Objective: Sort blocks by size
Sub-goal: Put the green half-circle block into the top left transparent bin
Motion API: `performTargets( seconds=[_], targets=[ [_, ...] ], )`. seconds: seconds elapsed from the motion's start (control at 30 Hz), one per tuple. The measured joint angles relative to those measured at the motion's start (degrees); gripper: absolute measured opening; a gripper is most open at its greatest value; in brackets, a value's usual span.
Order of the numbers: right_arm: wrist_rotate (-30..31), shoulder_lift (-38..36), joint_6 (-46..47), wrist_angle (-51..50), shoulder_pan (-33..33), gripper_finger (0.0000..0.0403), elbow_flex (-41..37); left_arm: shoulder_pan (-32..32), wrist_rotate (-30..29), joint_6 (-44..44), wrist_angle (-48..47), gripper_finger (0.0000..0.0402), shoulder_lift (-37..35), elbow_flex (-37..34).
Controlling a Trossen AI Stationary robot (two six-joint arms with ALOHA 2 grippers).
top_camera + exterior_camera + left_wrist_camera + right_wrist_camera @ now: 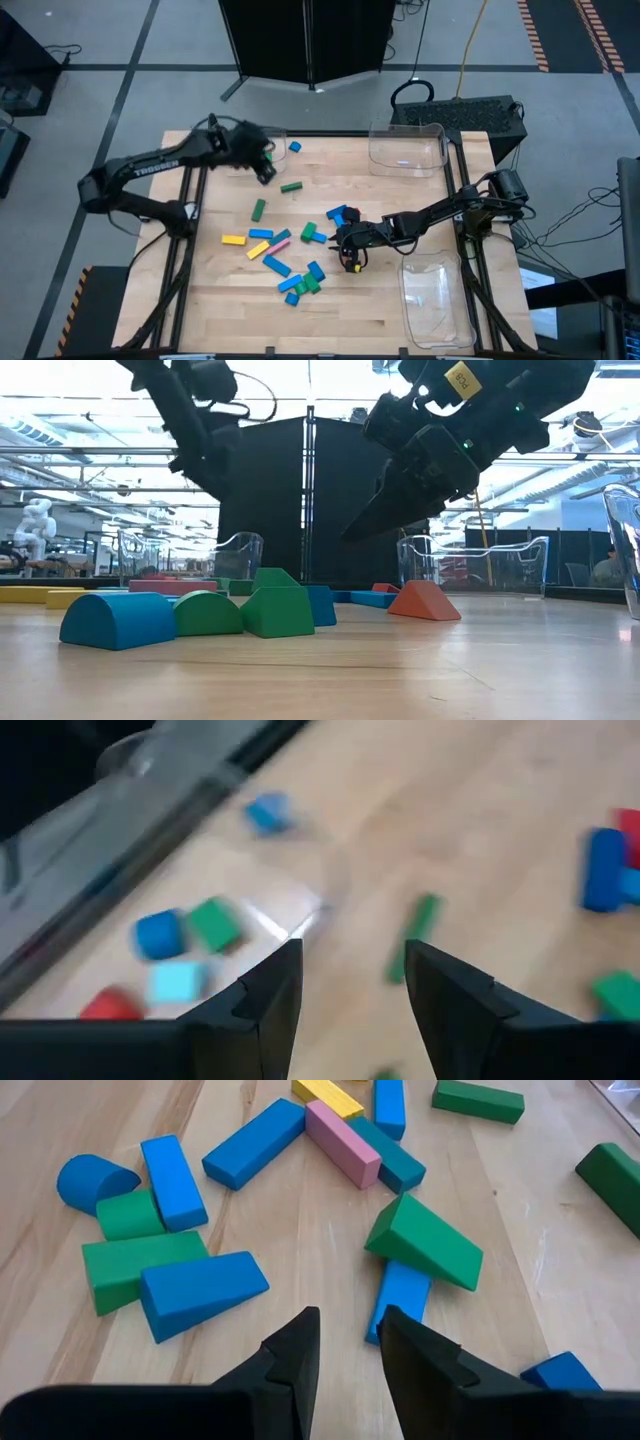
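Note:
Blocks in blue, green, yellow, pink and teal lie scattered on the middle of the wooden table (300, 320), among them a green bar (291, 186), a yellow bar (233, 239) and a blue-green cluster (300, 283). My right gripper (350, 252) hovers over the blocks, open by a narrow gap and empty (348, 1348); a blue block (400, 1300) and a green wedge (425, 1240) lie just ahead of its fingertips. My left gripper (265, 168) is open and empty (350, 985) at the far left, above a clear tray's edge (300, 920) that holds blue, green, teal and red blocks (158, 933).
A clear tray (408, 150) stands at the far right and another (435, 300) at the near right. A single blue block (295, 147) lies near the far edge. A red-orange wedge (425, 600) rests on the table below my right gripper. Bare wood lies along the near edge.

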Motion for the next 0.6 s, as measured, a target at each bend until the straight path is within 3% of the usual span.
performTargets(
  seconds=[0.27, 0.6],
  targets=[
    [0.0, 0.0, 0.6, -1.8, 0.0, 0.0100, 0.0, -15.2, -2.9, -5.1, 10.8, 0.0178, 0.2, -6.7],
    [0.0, 0.0, 0.9, -1.5, 0.0, 0.0100, 0.0, -24.8, -3.4, -9.0, 21.4, 0.0178, 1.8, -13.2]
  ],
)
